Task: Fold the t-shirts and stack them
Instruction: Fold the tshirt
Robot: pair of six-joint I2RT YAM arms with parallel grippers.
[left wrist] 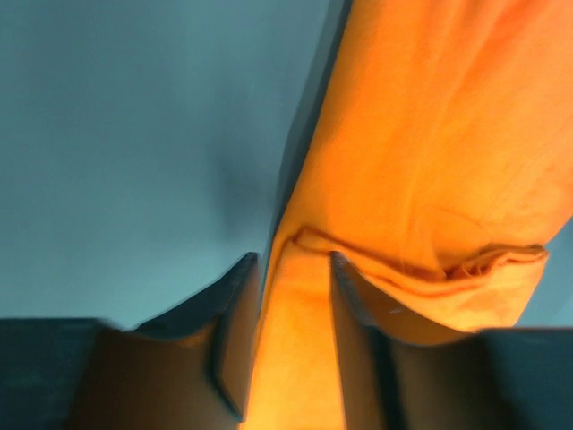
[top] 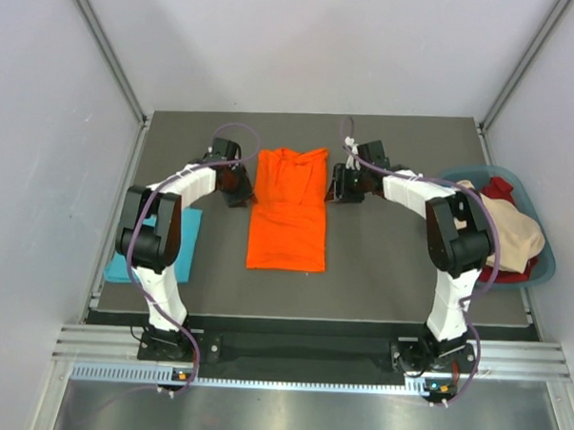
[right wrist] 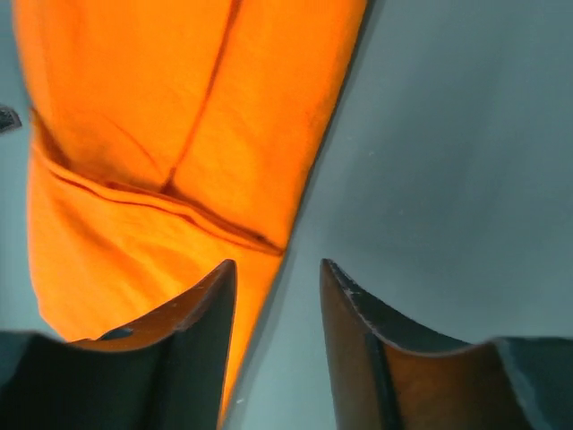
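Observation:
The orange t-shirt (top: 287, 220) lies flat in the middle of the table, folded into a long narrow strip with its collar end at the far side. My left gripper (top: 237, 192) is at its far left edge. In the left wrist view (left wrist: 295, 260) its jaws are apart with the shirt's edge (left wrist: 421, 161) between them. My right gripper (top: 343, 187) is at the far right edge. In the right wrist view (right wrist: 277, 264) it is open, with the shirt's edge (right wrist: 170, 116) by its left finger. The turquoise t-shirt (top: 187, 237) lies folded at the left, partly under my left arm.
A blue basket (top: 544, 267) stands at the table's right edge with beige cloth (top: 510, 232) and red cloth (top: 499, 189) in it. White walls and metal rails close the cell at the sides and back.

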